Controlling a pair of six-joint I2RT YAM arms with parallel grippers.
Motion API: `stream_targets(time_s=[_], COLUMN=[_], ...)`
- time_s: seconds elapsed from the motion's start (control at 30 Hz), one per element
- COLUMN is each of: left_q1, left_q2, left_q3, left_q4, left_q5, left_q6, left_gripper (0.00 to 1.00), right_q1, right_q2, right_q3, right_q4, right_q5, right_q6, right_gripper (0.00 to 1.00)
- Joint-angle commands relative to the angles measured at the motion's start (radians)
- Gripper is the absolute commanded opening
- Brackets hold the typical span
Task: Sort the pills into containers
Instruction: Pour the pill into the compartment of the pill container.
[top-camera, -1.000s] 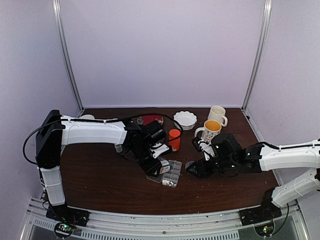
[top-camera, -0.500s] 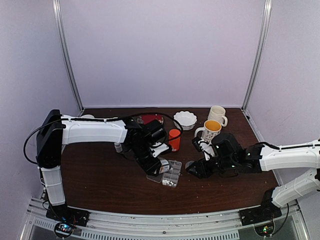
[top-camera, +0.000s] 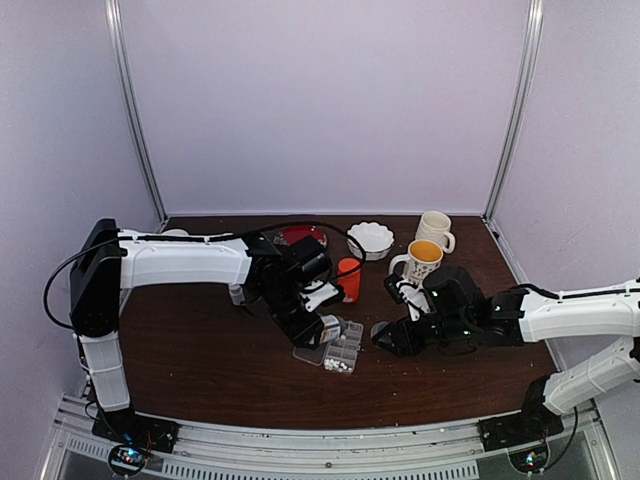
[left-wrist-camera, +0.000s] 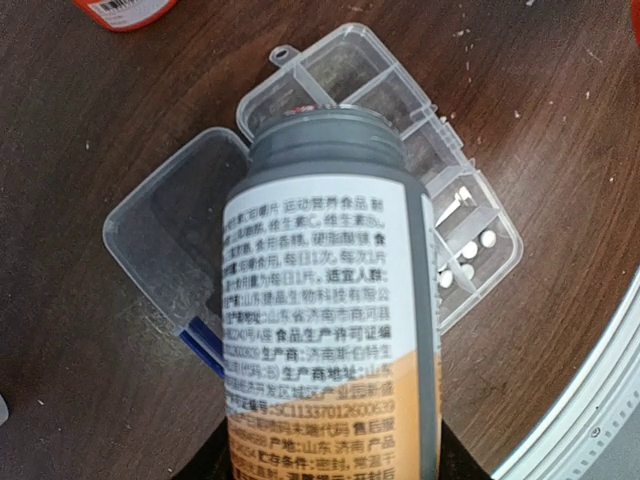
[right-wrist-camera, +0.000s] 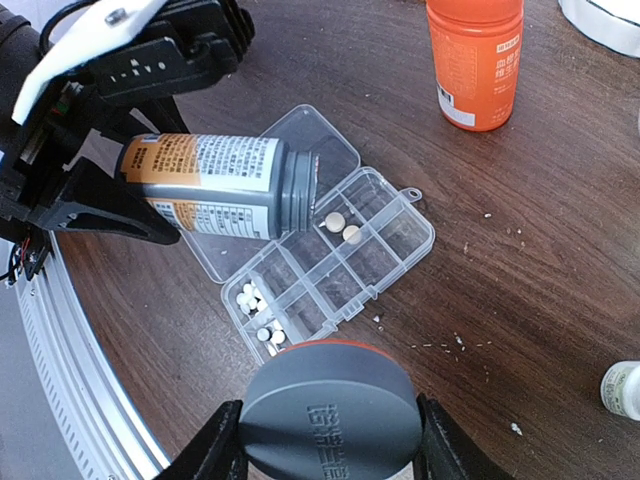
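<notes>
Barely anything has shifted over the last second: the left gripper (top-camera: 321, 327) seems to have drawn slightly back across the pill organizer (right-wrist-camera: 395, 245) toward its lid side, while the right gripper (top-camera: 391, 338) has stayed just beside the organizer's opposite long edge. Left jaws are clamped on the body of a grey bottle (right-wrist-camera: 215, 185), tipped nearly level over the open lid (left-wrist-camera: 165, 230), its uncapped mouth at the edge of the cells. Right jaws are spread wide around that bottle's grey cap (right-wrist-camera: 330, 410), gripping it. Sorting looks early: two yellowish tablets (right-wrist-camera: 342, 227) lie in the cell just in front of the bottle mouth, and a cluster of white tablets (right-wrist-camera: 258, 312) sits in an end cell or two, farthest from the organizer's tab. The other cells look empty, so more pouring likely remains. The organizer lies flat, its long axis running from tab end to white-tablet end; the bottle crosses the hinge at a slant to that axis, pointing into the cells. An orange bottle (right-wrist-camera: 475, 60) stands beyond the tab end
</notes>
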Motion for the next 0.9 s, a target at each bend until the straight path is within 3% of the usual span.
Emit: stream_targets(time_s=[0.0, 0.07, 0.2, 0.3, 0.43, 0.53, 0.63, 0.73, 0.87], left_q1=[0.012, 0.008, 0.008, 0.002, 0.001, -0.001, -0.001, -0.002, -0.003], left_q2=[-0.046, -0.023, -0.052, 0.004, -0.067, -0.015, -0.042, -0.014, -0.031], left_q3=[-0.017, 0.061, -0.045, 0.074, -0.033, 0.06, -0.01, 0.039, -0.026], left_q4=[0.027, -0.062, 0.072, -0.072, 0.069, -0.06, 0.035, -0.025, 0.053], left_q5=[0.011, -0.004, 0.02, -0.006, 0.008, -0.007, 0.006, 0.027, 0.04], left_q6=[0.007, 0.008, 0.004, 0.018, 0.006, 0.01, 0.002, 0.001, -0.007], left_gripper=[0.03, 0.02, 0.05, 0.0, 0.04, 0.0, 0.02, 0.01, 0.03], right_q1=[0.003, 0.003, 0.003, 0.003, 0.003, 0.003, 0.003, 0.003, 0.003], right_q2=[-0.01, -0.009, -0.011, -0.005, -0.011, -0.008, -0.013, -0.012, -0.019], right_q3=[0.008, 0.013, -0.001, 0.013, 0.004, 0.011, 0.002, 0.006, -0.002], right_q4=[0.008, 0.001, 0.02, 0.002, 0.011, 0.003, 0.011, 0.002, 0.011], right_q5=[0.012, 0.011, 0.011, 0.009, 0.013, 0.009, 0.008, 0.01, 0.013], right_q6=[0.002, 0.005, 0.007, 0.005, 0.004, 0.005, 0.008, 0.007, 0.008], right_gripper=[0.0, 0.0, 0.0, 0.0, 0.0, 0.0, 0.0, 0.0, 0.0])
